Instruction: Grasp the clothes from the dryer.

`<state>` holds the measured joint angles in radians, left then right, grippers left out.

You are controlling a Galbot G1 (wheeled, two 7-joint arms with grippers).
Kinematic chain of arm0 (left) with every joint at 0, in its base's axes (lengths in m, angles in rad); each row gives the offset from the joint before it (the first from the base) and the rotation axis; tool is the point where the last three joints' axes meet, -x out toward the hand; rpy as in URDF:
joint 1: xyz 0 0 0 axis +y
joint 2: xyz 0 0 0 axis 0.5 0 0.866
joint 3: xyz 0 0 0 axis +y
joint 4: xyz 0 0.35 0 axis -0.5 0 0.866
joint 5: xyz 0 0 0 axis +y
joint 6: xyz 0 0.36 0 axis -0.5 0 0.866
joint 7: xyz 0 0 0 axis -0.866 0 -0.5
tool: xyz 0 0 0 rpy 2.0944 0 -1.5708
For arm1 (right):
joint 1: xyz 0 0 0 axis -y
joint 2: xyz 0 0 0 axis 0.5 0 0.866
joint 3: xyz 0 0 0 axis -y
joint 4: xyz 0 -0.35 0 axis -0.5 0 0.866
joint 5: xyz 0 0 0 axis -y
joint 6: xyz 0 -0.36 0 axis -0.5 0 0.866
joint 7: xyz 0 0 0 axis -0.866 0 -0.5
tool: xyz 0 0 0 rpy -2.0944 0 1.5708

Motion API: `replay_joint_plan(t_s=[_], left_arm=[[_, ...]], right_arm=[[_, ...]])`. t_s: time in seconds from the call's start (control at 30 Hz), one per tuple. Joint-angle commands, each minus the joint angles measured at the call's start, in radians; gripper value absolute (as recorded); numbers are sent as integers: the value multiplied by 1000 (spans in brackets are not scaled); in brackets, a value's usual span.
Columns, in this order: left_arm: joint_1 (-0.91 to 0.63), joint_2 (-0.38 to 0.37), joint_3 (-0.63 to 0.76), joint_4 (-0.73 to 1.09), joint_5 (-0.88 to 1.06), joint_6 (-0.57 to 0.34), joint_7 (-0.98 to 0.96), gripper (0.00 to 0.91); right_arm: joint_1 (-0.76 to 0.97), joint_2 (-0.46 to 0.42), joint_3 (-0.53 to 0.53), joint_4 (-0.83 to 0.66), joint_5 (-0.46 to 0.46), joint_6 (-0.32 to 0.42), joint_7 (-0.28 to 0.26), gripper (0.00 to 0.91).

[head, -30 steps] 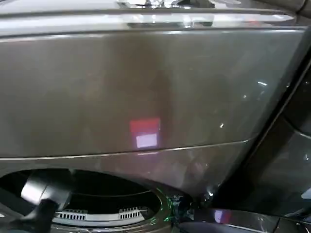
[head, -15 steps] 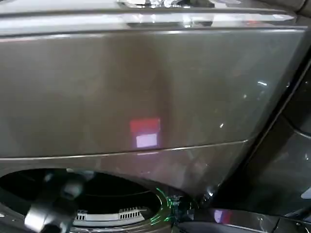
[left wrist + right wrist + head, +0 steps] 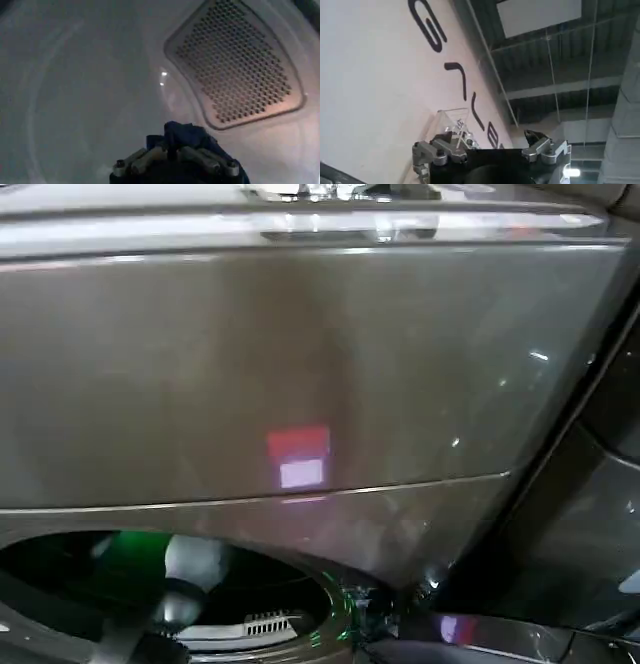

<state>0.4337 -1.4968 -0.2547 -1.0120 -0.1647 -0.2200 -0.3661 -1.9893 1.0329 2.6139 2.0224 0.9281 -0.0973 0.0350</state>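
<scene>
Left gripper [image 3: 172, 152] is inside the dryer [image 3: 300, 374] drum, fingers [image 3: 145, 159] clamped together on the clothes [image 3: 192, 137], a small navy-blue bundle bunched up right at the fingertips. Bundle sits between the pads and spills over them toward the drum's back wall. Perforated vent panel [image 3: 240, 62] on that back wall is just beyond the clothes, not touching as far as I can tell. Rest of the drum wall around it is bare pale steel.

Head view: bronze-brown front panel of the dryer, with the round drum mouth [image 3: 120, 559] at the lower left. Left arm [image 3: 185, 579] reaches into the mouth, green light glowing around it. Red and white reflection patch [image 3: 299, 456] on the panel above the mouth.

Right gripper [image 3: 492, 145] is well away from the dryer, pointed up at a white wall with dark lettering [image 3: 455, 75] and ceiling beams, fingers spread apart, holding nothing
</scene>
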Motion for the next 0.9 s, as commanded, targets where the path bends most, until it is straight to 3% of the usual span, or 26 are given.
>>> replay_joint_plan(t_s=[0.03,0.9], left_arm=[[51,-9,-34,-73,4,-1,-93,0],[42,-8,-27,-99,-9,8,-82,0]], right_arm=[[-6,1,15,-4,0,4,4,907],[-8,-10,31,-1,5,-8,0,907]])
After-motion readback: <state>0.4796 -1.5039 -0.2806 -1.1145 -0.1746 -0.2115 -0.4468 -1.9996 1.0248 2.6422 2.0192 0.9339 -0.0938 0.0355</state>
